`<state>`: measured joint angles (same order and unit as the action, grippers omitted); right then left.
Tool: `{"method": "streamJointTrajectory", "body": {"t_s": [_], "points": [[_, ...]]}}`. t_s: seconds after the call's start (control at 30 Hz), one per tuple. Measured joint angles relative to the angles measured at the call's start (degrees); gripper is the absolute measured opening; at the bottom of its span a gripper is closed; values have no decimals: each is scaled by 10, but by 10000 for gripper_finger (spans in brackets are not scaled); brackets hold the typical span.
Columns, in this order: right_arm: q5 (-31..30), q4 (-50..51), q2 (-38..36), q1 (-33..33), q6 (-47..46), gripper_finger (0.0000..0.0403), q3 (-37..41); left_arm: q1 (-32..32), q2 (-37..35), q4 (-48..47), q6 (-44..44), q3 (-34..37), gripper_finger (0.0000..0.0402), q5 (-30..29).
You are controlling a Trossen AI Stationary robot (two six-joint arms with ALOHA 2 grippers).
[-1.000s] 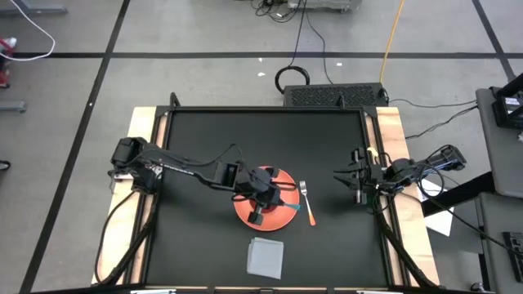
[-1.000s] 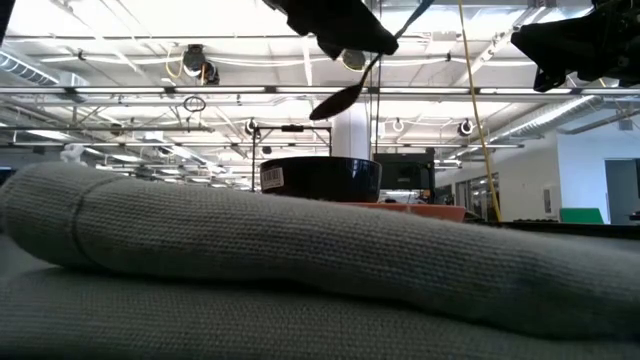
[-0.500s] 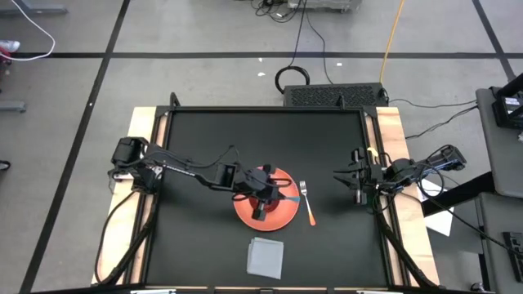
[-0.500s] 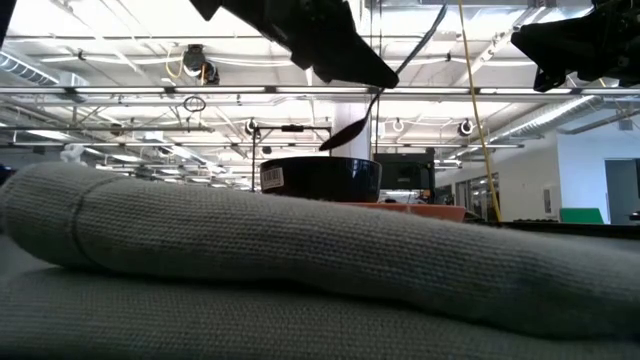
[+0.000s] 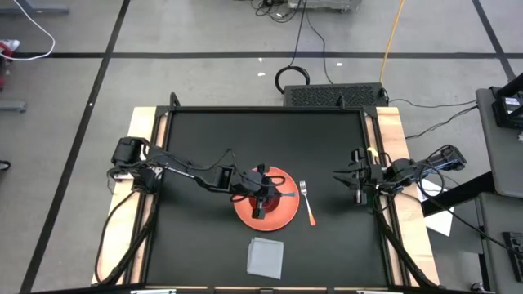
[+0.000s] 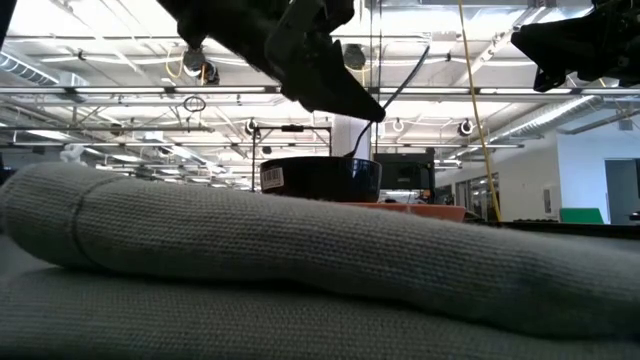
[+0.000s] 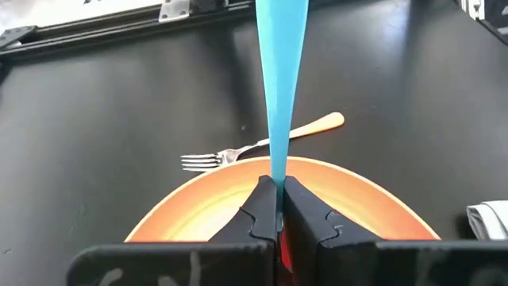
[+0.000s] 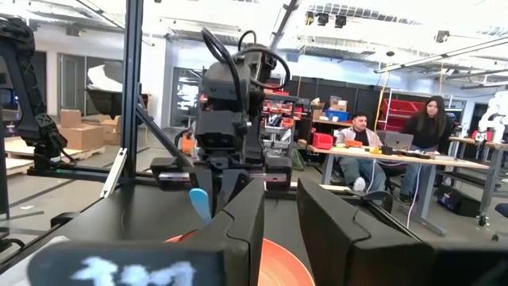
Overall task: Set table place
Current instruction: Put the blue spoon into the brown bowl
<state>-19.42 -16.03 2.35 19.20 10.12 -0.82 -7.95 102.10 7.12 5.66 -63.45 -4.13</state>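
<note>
The table (image 5: 327, 147), matte black top with light wooden side strips, carries a place setting in its near-centre area; the far half is bare, presumably kept as working room for the arms.

Orange plate (image 5: 279, 214) sits at the middle of the setting as the anchor piece. A black bowl (image 6: 320, 177) stands on it, seen in the low view with a white label on its wall.

Grey folded napkin (image 5: 265, 256) lies near the front edge, apart from the plate; it fills the foreground of the low view.

Left gripper (image 5: 260, 193) hangs over the bowl and plate. In its wrist view the fingers (image 7: 259, 213) are pressed together on the thin end of a blue-handled utensil (image 7: 280, 71), likely a spoon. The low view shows the dark working end reaching down to the bowl's rim or into it, so the hold looks chosen to lower the piece into the bowl. Judgement: utensil placement under way, not released.

Fork (image 5: 306, 198) with an orange handle lies on the table just beside the plate's right edge, tines pointing away from the front, already in its setting position.

Right gripper (image 5: 357, 186) waits near the right table edge, well apart from the setting; its fingers (image 8: 246, 218) stand a little apart with nothing between them.
</note>
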Motion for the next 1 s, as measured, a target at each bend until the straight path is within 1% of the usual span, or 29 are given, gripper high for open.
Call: {"method": "streamJointTrajectory", "body": {"t_s": [0.17,0.3,0.47,0.63,0.73,0.83,1.0], "points": [[0,0,0,0,0,67,0,-1,0,22,-9,15,4,-1],[0,0,0,0,0,67,0,-1,0,34,-9,23,10,-4],[0,0,0,0,0,67,0,-4,0,35,-16,23,5,-5],[0,0,0,0,0,67,0,-5,0,37,-21,23,9,-5],[0,0,0,0,0,67,0,-5,13,43,-30,22,5,-5],[0,0,0,0,0,67,0,-6,34,49,-36,23,9,-5],[0,0,0,0,0,67,0,-6,63,67,-32,22,5,-2]]}}
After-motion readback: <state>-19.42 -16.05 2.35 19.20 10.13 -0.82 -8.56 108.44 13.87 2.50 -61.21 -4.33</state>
